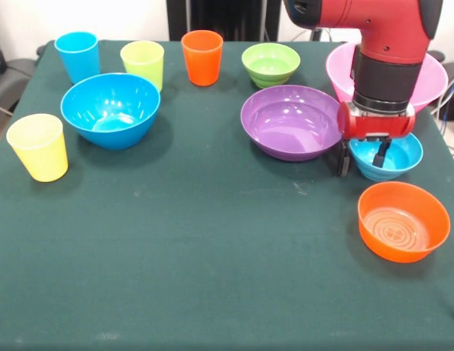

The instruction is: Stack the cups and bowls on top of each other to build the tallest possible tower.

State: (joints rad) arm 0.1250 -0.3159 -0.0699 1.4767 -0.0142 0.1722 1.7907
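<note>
My gripper [363,157] is open and straddles the left rim of the small light-blue bowl [400,159], with one finger outside it and one inside. The small orange bowl [403,221] sits just in front of it. The wide purple bowl [291,121] is to its left and the large pink bowl [338,69] is behind the arm. The small green bowl [270,63] and the blue [77,55], lime green [142,62] and orange [202,56] cups stand along the far edge. The deep blue bowl [110,110] and yellow cup [39,146] are at the left. Every piece stands alone.
The dark green table [212,256] holds all the pieces. The red and black arm [384,58] comes down at the right and hides part of the pink bowl. The purple bowl almost touches the outer finger.
</note>
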